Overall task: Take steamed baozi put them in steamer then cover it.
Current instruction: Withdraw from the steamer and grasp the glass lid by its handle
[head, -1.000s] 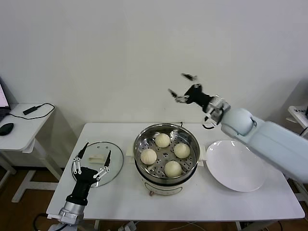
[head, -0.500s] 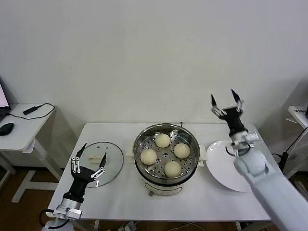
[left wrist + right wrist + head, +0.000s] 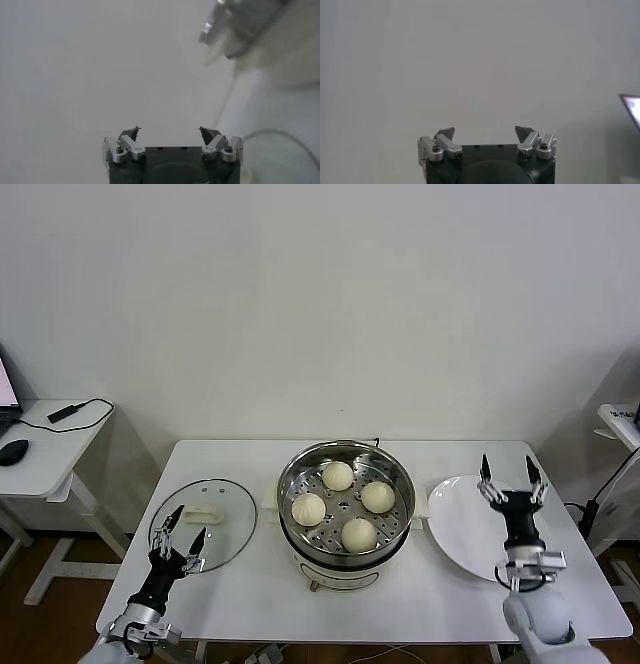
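Observation:
The steamer (image 3: 345, 529) stands at the table's middle with the steamed baozi (image 3: 338, 475) (image 3: 377, 496) (image 3: 309, 508) (image 3: 359, 534) on its perforated tray. The cover (image 3: 203, 524), a glass lid with a cream handle, lies flat on the table to the steamer's left. My left gripper (image 3: 179, 537) is open and empty, pointing up at the cover's near edge; in the left wrist view it (image 3: 169, 131) faces the wall. My right gripper (image 3: 510, 472) is open and empty, pointing up over the white plate; in the right wrist view it (image 3: 484, 131) faces bare wall.
A flat white plate (image 3: 470, 549) lies to the steamer's right. A small side table (image 3: 40, 446) with a mouse and a cabled device stands at the far left. The white wall rises behind the table.
My right arm has swung down from high above the steamer to well above the plate, gripper pointing up. My left arm has drawn back and down toward the table's near edge.

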Available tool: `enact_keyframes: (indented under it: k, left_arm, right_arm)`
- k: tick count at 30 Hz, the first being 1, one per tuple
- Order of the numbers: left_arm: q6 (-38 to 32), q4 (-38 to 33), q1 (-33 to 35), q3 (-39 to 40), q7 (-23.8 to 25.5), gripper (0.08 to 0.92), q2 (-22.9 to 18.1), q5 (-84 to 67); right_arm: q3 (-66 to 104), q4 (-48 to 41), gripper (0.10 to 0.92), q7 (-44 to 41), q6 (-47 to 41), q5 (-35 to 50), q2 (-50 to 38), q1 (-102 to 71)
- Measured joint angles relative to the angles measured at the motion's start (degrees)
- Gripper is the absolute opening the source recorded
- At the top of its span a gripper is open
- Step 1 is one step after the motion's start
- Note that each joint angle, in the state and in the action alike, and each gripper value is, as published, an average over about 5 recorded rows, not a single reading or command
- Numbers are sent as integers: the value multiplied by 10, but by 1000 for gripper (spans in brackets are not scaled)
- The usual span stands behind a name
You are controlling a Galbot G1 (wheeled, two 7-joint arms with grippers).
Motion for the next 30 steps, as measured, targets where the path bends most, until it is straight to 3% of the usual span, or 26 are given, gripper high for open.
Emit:
enact_keyframes:
  k: [10,30]
  left_arm:
    - [29,86,-51,16,-46,823,-1,110]
    - [53,169,-129,47,-64,823,-7,178]
  right_arm:
    - [24,-3,823,-6,8,-19,38,-48]
    - [39,-16,823,-11,12,-41,65,-73]
